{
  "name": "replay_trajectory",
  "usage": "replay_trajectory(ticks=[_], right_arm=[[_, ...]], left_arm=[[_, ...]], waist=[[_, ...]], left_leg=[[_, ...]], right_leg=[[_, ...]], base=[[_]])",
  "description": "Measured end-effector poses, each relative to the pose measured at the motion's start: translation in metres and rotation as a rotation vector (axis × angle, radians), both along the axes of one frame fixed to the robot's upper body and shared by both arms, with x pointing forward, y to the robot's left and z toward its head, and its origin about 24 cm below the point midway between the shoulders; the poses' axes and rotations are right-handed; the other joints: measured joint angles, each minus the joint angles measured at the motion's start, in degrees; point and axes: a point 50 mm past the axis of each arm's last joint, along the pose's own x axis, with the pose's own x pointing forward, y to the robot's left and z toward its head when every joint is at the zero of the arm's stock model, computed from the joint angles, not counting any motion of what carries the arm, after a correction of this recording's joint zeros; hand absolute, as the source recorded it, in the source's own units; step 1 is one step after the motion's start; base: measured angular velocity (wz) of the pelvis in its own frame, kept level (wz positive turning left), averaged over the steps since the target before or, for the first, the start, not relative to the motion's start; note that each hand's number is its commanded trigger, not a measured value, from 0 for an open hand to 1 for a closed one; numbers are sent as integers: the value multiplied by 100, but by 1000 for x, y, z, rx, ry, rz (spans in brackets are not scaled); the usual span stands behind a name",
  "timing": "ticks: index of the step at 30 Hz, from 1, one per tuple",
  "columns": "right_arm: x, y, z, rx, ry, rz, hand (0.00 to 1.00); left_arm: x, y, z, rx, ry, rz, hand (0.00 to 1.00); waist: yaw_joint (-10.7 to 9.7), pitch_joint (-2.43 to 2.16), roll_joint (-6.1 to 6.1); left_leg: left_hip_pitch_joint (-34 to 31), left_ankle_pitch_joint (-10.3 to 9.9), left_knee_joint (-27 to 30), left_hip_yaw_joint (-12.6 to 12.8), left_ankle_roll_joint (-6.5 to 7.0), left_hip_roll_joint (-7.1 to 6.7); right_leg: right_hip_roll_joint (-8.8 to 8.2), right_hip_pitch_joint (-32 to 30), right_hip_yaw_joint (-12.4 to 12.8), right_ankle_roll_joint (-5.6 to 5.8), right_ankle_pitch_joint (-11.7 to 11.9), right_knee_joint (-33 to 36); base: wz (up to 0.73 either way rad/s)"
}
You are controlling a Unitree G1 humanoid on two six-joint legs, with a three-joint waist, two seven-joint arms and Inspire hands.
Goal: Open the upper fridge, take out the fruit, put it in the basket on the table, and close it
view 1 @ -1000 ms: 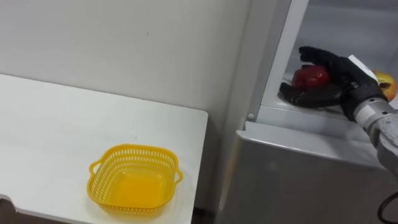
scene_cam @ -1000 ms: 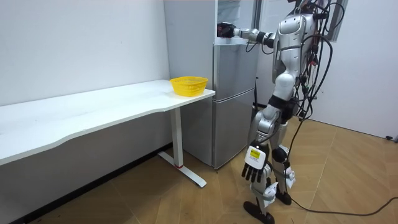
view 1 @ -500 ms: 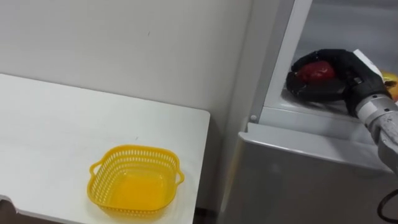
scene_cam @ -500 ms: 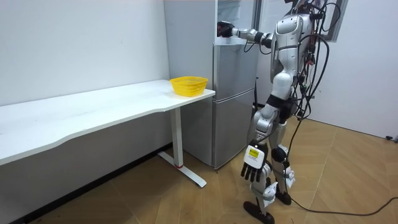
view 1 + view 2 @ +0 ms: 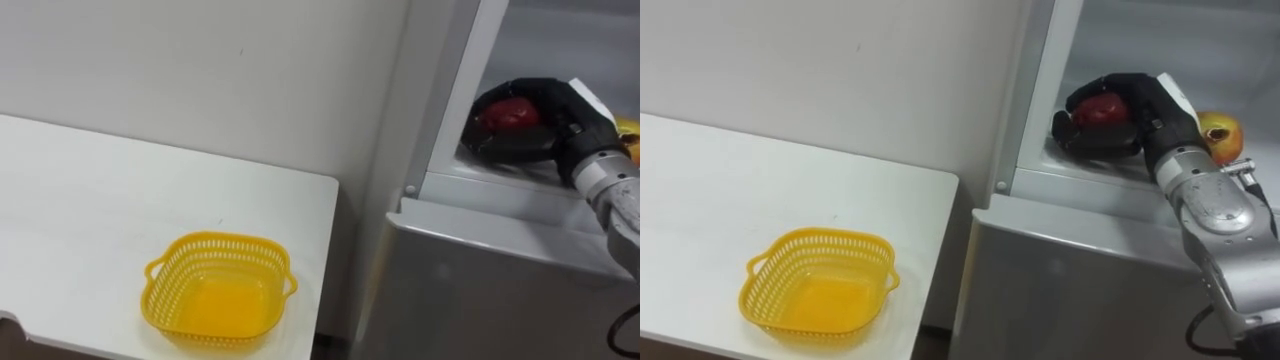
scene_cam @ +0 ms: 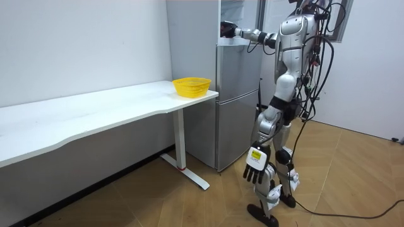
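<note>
the grasp looks made but the retrieval is not: the right hand (image 5: 558, 128) has its fingers curled round the red fruit (image 5: 508, 113), which is inside the upper fridge (image 5: 470, 185), so drawing it out and, i judge, carrying it to the yellow basket (image 5: 218, 290) on the white table (image 5: 80, 190) are left. the right eye view shows a yellow-red fruit (image 5: 1223, 133) just beside the wrist. the room view shows the robot upright before the fridge, left hand (image 6: 255, 166) hanging low by its leg, fingers relaxed and holding nothing.
</note>
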Motion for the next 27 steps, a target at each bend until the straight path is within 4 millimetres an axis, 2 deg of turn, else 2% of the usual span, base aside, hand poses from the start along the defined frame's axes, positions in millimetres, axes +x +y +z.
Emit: replay_trajectory(ticks=[5,11,16,20,22,27], right_arm=[[0,2,2,-16,-7,3,100],[-3,20,11,-101,-50,48,100],[-14,27,12,-149,-99,41,100],[-25,37,14,-181,-135,60,100],[-31,43,17,-210,-161,73,100],[-46,54,25,-298,-240,69,100]], left_arm=[[0,0,0,-4,0,-2,0],[1,-1,0,-5,-4,-22,0],[3,-3,-1,-8,-21,-27,0],[-8,-7,-3,-16,-1,-19,0],[-13,-7,-3,-5,13,-13,0],[-14,-5,-3,11,9,-8,0]], waist=[[-7,-5,-4],[-106,12,64],[-115,-13,139],[-111,-33,207],[-121,-57,250],[-130,-70,269]], left_leg=[[0,0,1,1,0,1],[-5,0,16,3,0,-1],[-2,0,5,31,0,4],[51,0,-24,120,0,9],[67,0,-24,147,0,12],[86,1,-53,158,1,39]], right_leg=[[4,-4,25,0,0,0],[6,-5,64,0,0,2],[5,-29,79,0,0,9],[-1,-33,101,0,0,5],[-4,-36,101,0,0,4],[19,-68,143,0,0,11]], base=[[0],[0],[-2],[-15],[-11],[-10]])
